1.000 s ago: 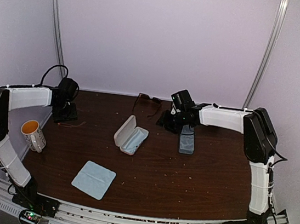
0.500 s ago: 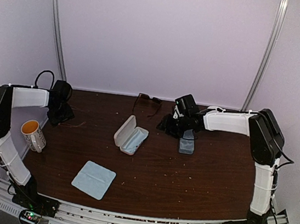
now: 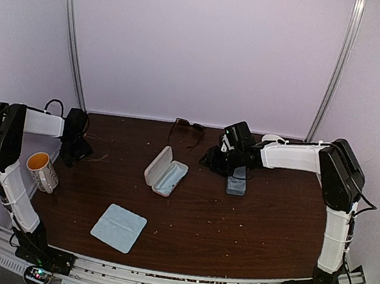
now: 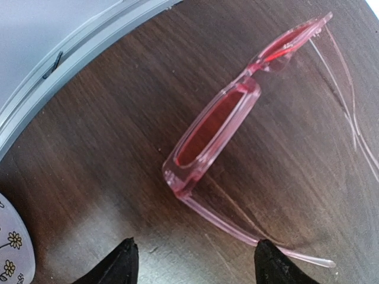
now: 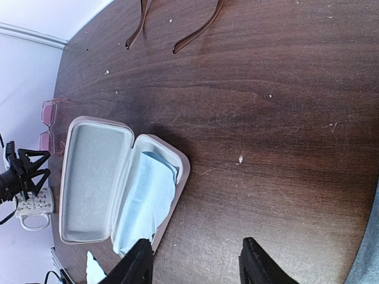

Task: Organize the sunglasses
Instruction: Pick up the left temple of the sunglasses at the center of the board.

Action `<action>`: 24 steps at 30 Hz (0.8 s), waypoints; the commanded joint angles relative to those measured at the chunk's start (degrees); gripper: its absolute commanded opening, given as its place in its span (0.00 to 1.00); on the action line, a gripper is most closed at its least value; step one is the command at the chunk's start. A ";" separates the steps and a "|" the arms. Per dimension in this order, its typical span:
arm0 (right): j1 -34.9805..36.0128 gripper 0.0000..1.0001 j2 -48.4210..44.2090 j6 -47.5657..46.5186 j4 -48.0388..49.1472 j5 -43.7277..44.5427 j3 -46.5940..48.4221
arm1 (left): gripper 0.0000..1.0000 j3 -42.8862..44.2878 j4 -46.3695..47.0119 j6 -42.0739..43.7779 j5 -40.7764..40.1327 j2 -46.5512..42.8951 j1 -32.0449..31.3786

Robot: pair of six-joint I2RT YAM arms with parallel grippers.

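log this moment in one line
left gripper: open, facing pink sunglasses, no contact | right gripper: open, empty | pink case: open, holds blue cloth

Dark wooden table (image 3: 234, 232). On it: open pink case (image 3: 165, 171) at centre, cloth (image 3: 118, 228) nearer, mug (image 3: 42, 170) at left. Pink glasses (image 4: 219, 127) lie far left, dark sunglasses (image 3: 187, 129) at back, grey-blue case (image 3: 236, 185) right.

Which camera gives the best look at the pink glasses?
Left wrist: the pink glasses fill the frame, with lenses and both temples sharp. The right wrist view shows them small at its left edge. From the top they are barely a faint line.
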 commanded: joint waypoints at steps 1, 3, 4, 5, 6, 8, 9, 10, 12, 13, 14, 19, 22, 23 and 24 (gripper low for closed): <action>-0.08 0.50 -1.92 -0.28 1.94 -0.57 -0.98 | 0.70 2.06 2.61 -1.45 -0.17 0.99 0.84; -0.08 0.50 -1.77 -0.31 1.87 -0.73 -0.92 | 0.70 2.20 2.70 -1.95 -0.36 1.54 0.90; -0.09 0.50 -1.69 -0.38 1.85 -0.78 -0.86 | 0.70 2.16 2.85 -2.18 -0.30 1.77 1.06; -0.09 0.50 -1.62 -0.34 1.87 -0.87 -0.87 | 0.70 2.22 3.06 -2.40 -0.24 2.05 1.17; -0.04 0.50 -1.49 -0.32 1.87 -1.00 -0.87 | 0.70 2.47 3.06 -2.37 -0.20 2.28 1.22; -0.02 0.50 -1.44 -0.34 1.95 -1.06 -1.03 | 0.70 3.09 2.87 -2.49 -0.59 2.69 1.26; 0.04 0.50 -1.42 -0.34 1.96 -1.13 -1.06 | 0.70 3.52 2.76 -2.40 -0.77 2.99 1.29; 0.01 0.50 -1.34 -0.31 1.96 -1.22 -1.01 | 0.70 4.14 2.13 -2.50 -0.72 3.36 1.34; 0.00 0.50 -1.24 -0.28 1.96 -1.47 -1.09 | 0.68 5.85 0.42 -3.15 -0.37 4.20 1.71; 0.00 0.50 -1.24 -0.23 1.96 -1.64 -1.06 | 0.67 6.88 -0.83 -3.56 -0.51 4.73 1.75; 0.00 0.50 -1.24 -0.13 2.03 -1.75 -1.05 | 0.67 7.91 -2.38 -3.84 -0.65 5.31 1.76; 0.05 0.50 -1.26 -0.03 2.05 -2.33 -1.06 | 0.63 12.79 -9.68 -6.05 -0.98 8.25 1.94; 0.00 0.50 -1.51 0.26 1.95 -2.82 -1.14 | 0.62 15.99 -14.80 -8.00 -0.61 10.14 2.13; 0.00 0.50 -1.78 0.42 1.88 -3.08 -1.12 | 0.61 17.04 -16.66 -8.64 -0.21 10.80 2.25; 0.05 0.50 -1.97 0.48 1.92 -3.37 -1.14 | 0.61 17.97 -18.18 -8.85 0.40 11.44 2.25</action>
